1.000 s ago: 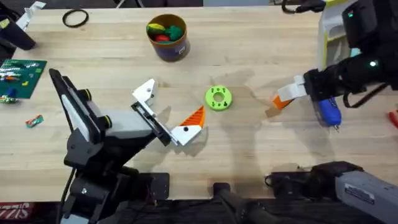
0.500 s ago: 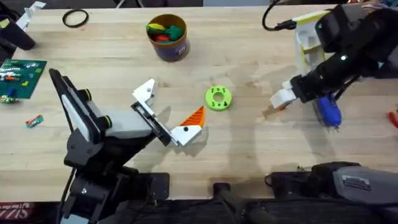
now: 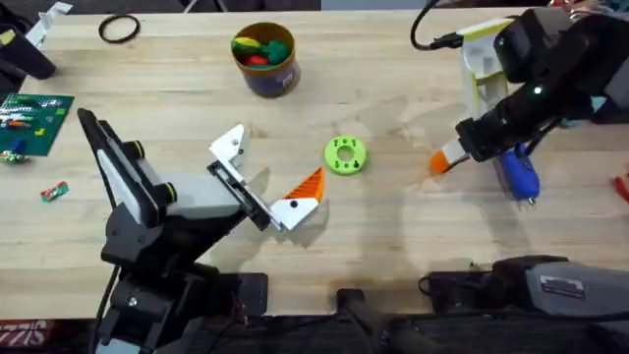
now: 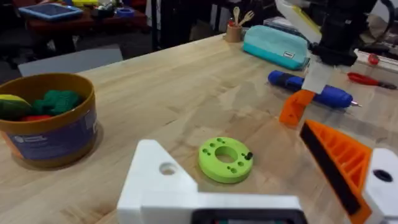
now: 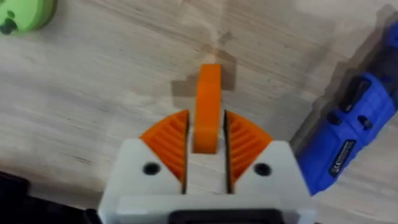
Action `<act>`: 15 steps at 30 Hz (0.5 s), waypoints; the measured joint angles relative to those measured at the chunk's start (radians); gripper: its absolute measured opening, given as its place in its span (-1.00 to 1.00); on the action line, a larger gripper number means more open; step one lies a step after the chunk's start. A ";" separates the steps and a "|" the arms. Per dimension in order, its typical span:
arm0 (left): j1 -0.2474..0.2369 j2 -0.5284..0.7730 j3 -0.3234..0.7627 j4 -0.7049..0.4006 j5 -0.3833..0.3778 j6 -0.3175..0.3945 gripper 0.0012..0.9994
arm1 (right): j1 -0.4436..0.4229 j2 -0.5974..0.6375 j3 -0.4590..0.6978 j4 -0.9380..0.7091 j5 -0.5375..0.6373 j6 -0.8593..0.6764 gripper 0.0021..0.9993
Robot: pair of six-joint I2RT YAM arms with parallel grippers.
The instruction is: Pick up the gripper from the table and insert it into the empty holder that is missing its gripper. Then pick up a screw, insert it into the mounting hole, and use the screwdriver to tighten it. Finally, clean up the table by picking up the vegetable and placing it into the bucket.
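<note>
The right tool (image 5: 206,163) pinches a small orange plastic gripper piece (image 5: 207,106) above the wooden bench (image 3: 393,246), beside the blue-handled screwdriver (image 3: 518,175). The left tool (image 3: 266,179) stands open near the green ring (image 3: 345,154).

In the overhead view the right claw (image 3: 450,157) covers most of the orange piece (image 3: 438,163) it grips, and the arm above hides the upper end of the screwdriver (image 3: 518,177). In the right wrist view the screwdriver is cut off by the picture's edge, as is the green ring (image 5: 25,14), while the orange piece's lower end shows plainly between the ribbed pads (image 5: 169,142). In the left wrist view the bucket (image 4: 51,130) runs off the edge, the items inside it are too blurred to name, and the left claw (image 4: 261,180) is cropped at the bottom.
</note>
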 joint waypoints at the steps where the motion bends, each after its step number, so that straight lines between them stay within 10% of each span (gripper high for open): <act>1: 0.000 0.000 0.000 0.000 0.000 0.000 1.00 | 0.000 0.000 0.000 0.006 0.000 0.003 -0.96; 15: 0.000 0.000 0.000 0.000 0.000 0.000 1.00 | 0.000 -0.061 0.176 -0.050 -0.010 0.067 -0.99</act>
